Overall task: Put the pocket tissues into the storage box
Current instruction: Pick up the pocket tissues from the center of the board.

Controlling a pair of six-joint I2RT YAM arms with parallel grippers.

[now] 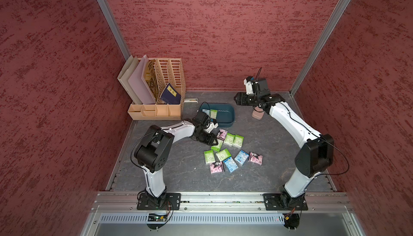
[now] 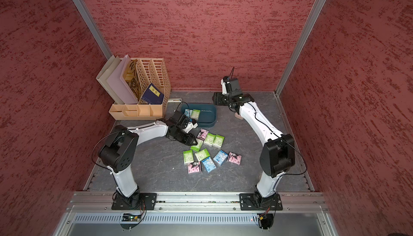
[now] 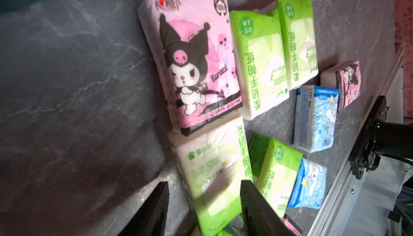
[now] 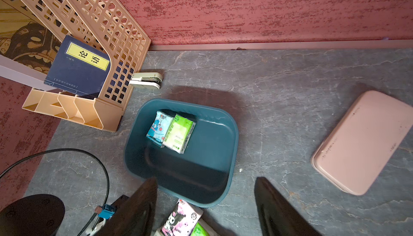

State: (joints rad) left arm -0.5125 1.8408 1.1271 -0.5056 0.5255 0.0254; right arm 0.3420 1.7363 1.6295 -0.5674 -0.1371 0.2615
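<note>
Beside the dark teal storage box (image 1: 230, 117), the left gripper (image 3: 204, 183) is straddling a green-and-white packet (image 3: 210, 165)
Its fingers are standing apart on either side, not yet pinching; the right gripper (image 4: 205, 179) is hanging spread and empty near the box, where a light blue packet (image 4: 159, 126) and a green packet (image 4: 178, 134) are lying. Other pocket tissues (image 1: 229, 139) are lying loose on the table (image 1: 268, 147). They are looking light, squashy and slick-wrapped, so gripping across the narrow sides at mid-length is seeming safest
</note>
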